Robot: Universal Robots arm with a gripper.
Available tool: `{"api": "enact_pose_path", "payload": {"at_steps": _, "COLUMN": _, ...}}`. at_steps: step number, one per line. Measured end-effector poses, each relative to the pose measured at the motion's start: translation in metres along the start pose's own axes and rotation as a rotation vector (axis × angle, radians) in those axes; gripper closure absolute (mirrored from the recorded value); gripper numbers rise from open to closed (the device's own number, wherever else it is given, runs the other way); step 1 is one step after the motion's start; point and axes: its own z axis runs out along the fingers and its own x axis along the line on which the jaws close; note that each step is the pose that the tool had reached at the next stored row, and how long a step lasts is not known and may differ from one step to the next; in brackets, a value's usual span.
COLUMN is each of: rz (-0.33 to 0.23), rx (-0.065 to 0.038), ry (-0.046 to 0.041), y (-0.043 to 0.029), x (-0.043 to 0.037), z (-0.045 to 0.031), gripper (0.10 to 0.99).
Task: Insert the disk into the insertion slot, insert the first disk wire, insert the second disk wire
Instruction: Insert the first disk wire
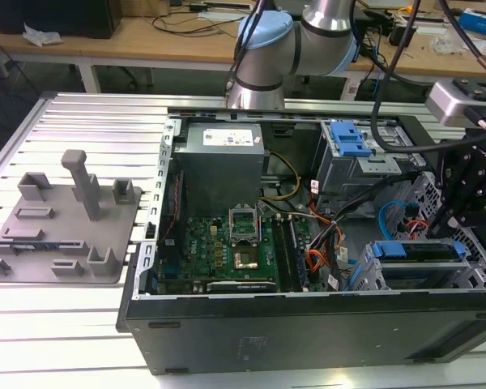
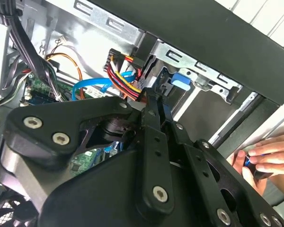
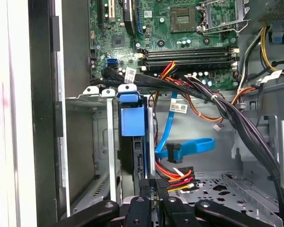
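The disk (image 1: 417, 253) in its bright blue caddy (image 3: 131, 118) sits inside the insertion slot (image 1: 363, 277), the silver drive cage at the exterior view's lower right. My gripper (image 3: 154, 188) is right behind the disk, shut on the black plug of a disk wire (image 3: 176, 177) with red, yellow and black strands. That same wire (image 2: 124, 74) runs to my fingertips in the second wrist view, close to the caddy tab (image 2: 180, 80). A blue flat disk wire (image 3: 182, 146) loops loose beside the cage with its plug free.
A grey bay with a blue latch (image 1: 348, 142) stands behind the cage. Thick black cable bundles (image 3: 217, 106) cross over the motherboard (image 1: 227, 247). A person's hands hold a small dark object beyond the case's outer edge. A grey fixture plate (image 1: 61, 223) lies on the table at the exterior view's left.
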Motion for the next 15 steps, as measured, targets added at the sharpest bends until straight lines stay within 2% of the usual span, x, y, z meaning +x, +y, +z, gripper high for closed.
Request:
{"api": "enact_pose_path", "payload": {"at_steps": 8, "rz": 0.000, "rx": 0.000, "ry": 0.0003, "y": 0.0001, "x": 0.0001, "z": 0.0000, "gripper": 0.922}}
{"api": "enact_pose_path", "payload": {"at_steps": 15, "rz": 0.000, "rx": 0.000, "ry": 0.0001, "y": 0.0000, "x": 0.0044, "z": 0.0004, "gripper": 0.922}}
